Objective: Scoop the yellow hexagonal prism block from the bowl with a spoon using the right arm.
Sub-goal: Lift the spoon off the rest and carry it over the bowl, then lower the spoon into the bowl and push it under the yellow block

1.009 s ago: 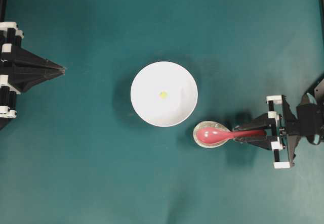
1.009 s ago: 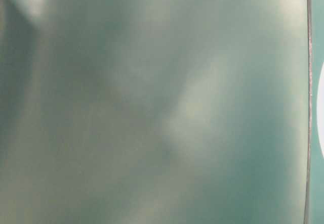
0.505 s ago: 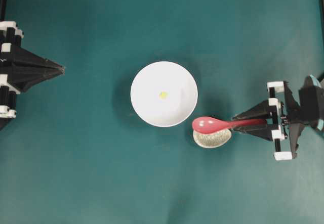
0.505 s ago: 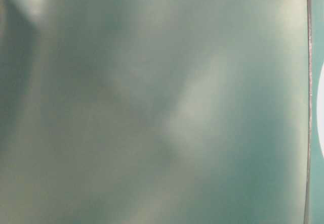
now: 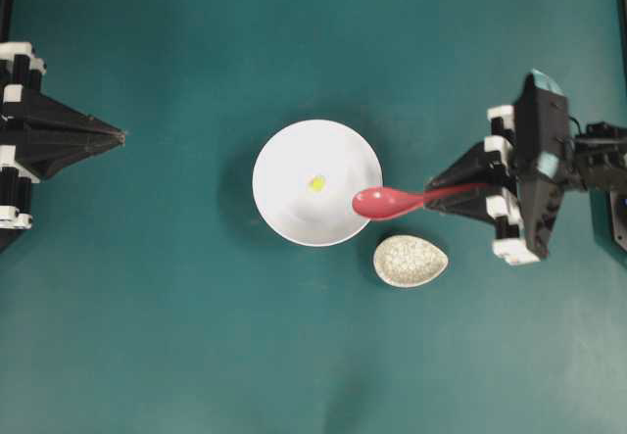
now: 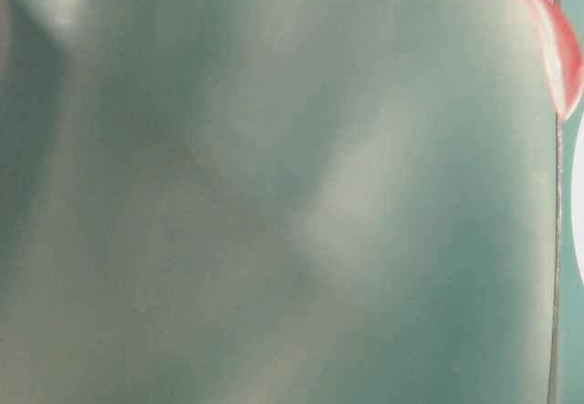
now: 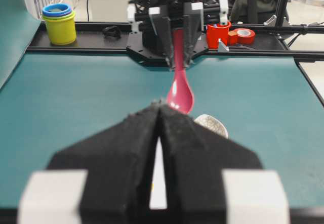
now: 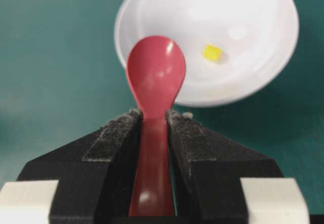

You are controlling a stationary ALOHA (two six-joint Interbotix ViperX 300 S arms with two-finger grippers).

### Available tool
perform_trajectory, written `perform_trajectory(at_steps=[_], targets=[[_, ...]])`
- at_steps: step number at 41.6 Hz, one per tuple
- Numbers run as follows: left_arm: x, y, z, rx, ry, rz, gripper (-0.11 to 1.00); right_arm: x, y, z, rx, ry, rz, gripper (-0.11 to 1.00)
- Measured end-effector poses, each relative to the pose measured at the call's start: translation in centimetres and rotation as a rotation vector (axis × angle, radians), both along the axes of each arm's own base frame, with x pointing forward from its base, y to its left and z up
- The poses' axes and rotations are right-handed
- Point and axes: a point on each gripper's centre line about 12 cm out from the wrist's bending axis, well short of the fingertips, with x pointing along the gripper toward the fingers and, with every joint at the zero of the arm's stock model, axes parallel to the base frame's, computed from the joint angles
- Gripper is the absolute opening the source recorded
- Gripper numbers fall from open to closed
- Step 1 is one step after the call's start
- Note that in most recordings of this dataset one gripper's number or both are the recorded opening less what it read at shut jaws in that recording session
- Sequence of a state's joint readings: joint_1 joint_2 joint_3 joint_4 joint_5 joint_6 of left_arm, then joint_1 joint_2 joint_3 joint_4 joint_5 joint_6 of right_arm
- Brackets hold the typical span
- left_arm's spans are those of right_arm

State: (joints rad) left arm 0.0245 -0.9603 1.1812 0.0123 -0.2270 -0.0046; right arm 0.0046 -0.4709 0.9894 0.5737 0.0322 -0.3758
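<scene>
White bowl (image 5: 317,182) sits mid-table, holds only the yellow block (image 5: 316,183), near its centre. Speckled beige spoon rest (image 5: 409,261) just beside the bowl's lower-right rim, nothing in it.

Right gripper (image 5: 438,191) clamped on the red spoon (image 5: 389,201) by the handle; spoon tilted scoop end down, scoop over the bowl's right rim, apart from the block. Left gripper (image 5: 120,137) parked at the left edge, fingers pressed together, holding nothing.

Right wrist view: handle pinched between both black pads (image 8: 114,139), scoop (image 8: 156,75) covers the near-left part of the bowl (image 8: 253,27), block (image 8: 212,52) to its right on the bowl floor. Overhead also shows that grip.

Left wrist view: own closed fingers (image 7: 126,153) block the foreground and hide the bowl; spoon (image 7: 180,93) hangs in the right gripper (image 7: 177,57) beyond, rest (image 7: 212,124) peeking out. Only this view shows the back shelf: stacked cups (image 7: 59,21), red tape roll (image 7: 246,35).

Table-level view is mostly blur; spoon scoop (image 6: 552,44) at top right, sliver of white bowl (image 6: 578,212) at the right edge.
</scene>
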Motion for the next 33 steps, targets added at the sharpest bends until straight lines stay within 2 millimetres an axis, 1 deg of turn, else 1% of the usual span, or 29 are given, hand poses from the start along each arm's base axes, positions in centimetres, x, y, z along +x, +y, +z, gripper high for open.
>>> perform_trajectory(at_steps=[10, 15, 21, 29, 33], targets=[[0.0, 0.0, -0.1, 0.0, 0.005, 0.0, 0.0, 1.8, -1.5, 0.8, 0.035, 0.107, 0.008, 0.23], [-0.1, 0.0, -0.3, -0.002, 0.009, 0.0, 0.0, 2.8, -2.3, 0.6, 0.051, 0.165, 0.008, 0.23], [-0.1, 0.0, -0.5, 0.001, 0.012, 0.0, 0.0, 4.2, -2.9, 0.2, 0.062, 0.225, 0.021, 0.23], [-0.1, 0.0, -0.5, 0.006, 0.014, 0.0, 0.0, 5.9, -2.9, -0.4, 0.056, 0.305, 0.067, 0.23], [-0.1, 0.0, -0.5, 0.006, 0.012, 0.0, 0.0, 6.7, -3.2, -0.6, 0.064, 0.334, 0.069, 0.23]])
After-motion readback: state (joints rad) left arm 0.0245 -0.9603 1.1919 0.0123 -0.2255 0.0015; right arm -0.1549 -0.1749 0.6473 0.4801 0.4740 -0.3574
